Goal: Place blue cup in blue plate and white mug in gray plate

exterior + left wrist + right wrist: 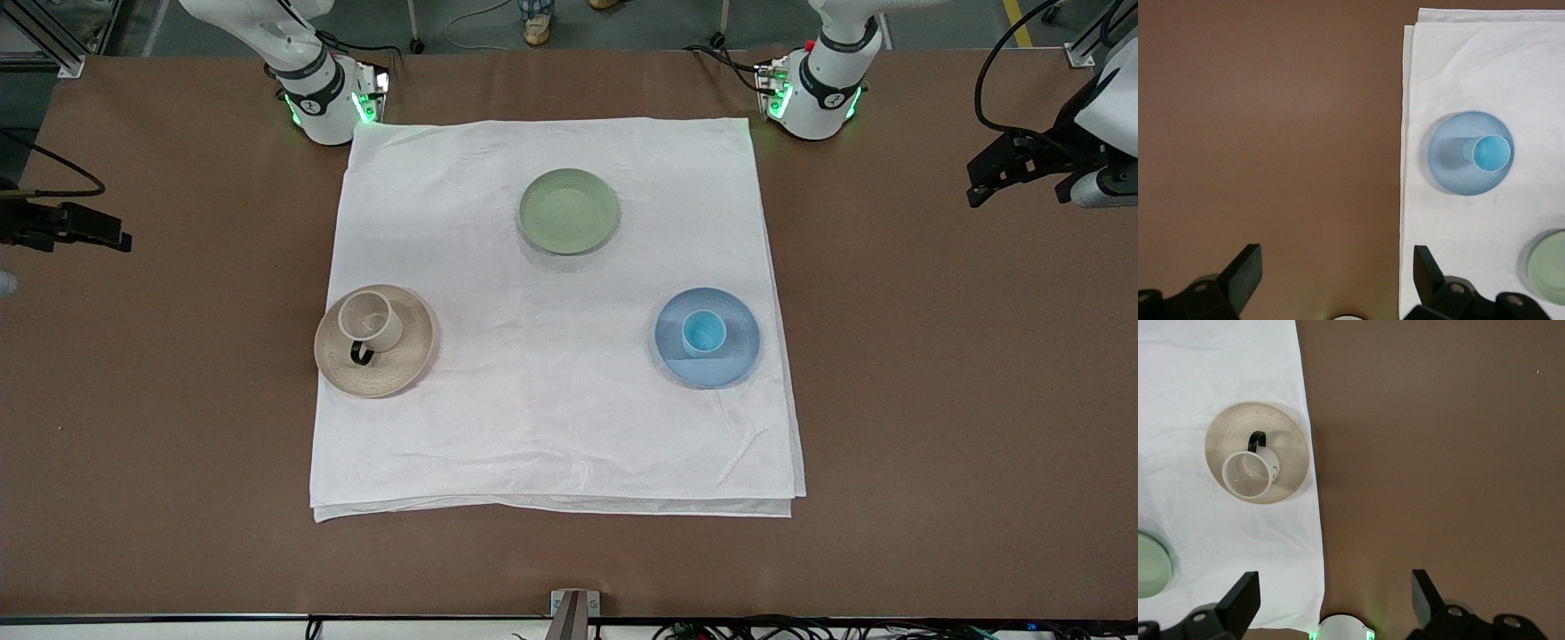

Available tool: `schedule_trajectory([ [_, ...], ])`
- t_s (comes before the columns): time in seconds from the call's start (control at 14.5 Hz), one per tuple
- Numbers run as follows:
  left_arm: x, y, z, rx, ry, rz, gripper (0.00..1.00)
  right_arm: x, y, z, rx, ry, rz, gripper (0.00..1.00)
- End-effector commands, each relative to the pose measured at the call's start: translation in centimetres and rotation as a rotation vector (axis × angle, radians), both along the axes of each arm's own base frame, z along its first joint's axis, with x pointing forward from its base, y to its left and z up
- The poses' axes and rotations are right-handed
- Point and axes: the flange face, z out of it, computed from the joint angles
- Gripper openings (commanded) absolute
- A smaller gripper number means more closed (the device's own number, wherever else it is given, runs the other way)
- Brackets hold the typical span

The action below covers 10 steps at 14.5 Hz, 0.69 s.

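Cups are both on their plates already, so the task looks done. Low on the cloth [551, 400], toward the frame's right, the blue cup [703, 333] stands upright in the middle of the blue plate [733, 360]; the left wrist view shows the same, the cup's open mouth facing up. At the cloth's left edge in the front view, the white mug [372, 321] stands upright on the gray plate [391, 373], a little off the plate's centre toward the upper part, its black handle pointing down the frame. A green plate [569, 211] sits bare in the upper middle of the cloth.

Both arms wait off to the sides. The left gripper [1013, 169] hangs over bare table at the frame's right edge with its fingers [1245, 273] spread wide and holding nothing; the right gripper [76, 229] hangs at the left edge over bare table, its fingers [1241, 600] likewise apart and empty.

As for handling, I would judge both cups light, stiff and smooth, likely slippery and breakable if dropped. The blue cup tapers, so a pinch across the rim wall seems safest; the mug could be taken across its rim opposite the handle.
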Motion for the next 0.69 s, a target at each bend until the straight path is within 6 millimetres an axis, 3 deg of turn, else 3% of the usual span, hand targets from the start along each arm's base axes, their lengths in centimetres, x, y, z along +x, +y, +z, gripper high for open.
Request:
schedule_trajectory([
  [0.0, -1.3, -0.5, 0.2, -0.033, -0.004, -0.019, 1.00, -4.5, -0.2, 1.1, -0.004, -0.047, -0.001, 1.00],
  [0.34, -1.2, -1.1, 0.2, -0.048, -0.004, -0.029, 1.00, -7.7, -0.1, 3.6, -0.003, -0.084, -0.001, 1.00],
  [0.62, -0.8, -1.0, -0.3, -0.049, 0.006, -0.029, 1.00, -8.0, 0.4, 4.2, -0.006, -0.101, 0.014, 1.00],
])
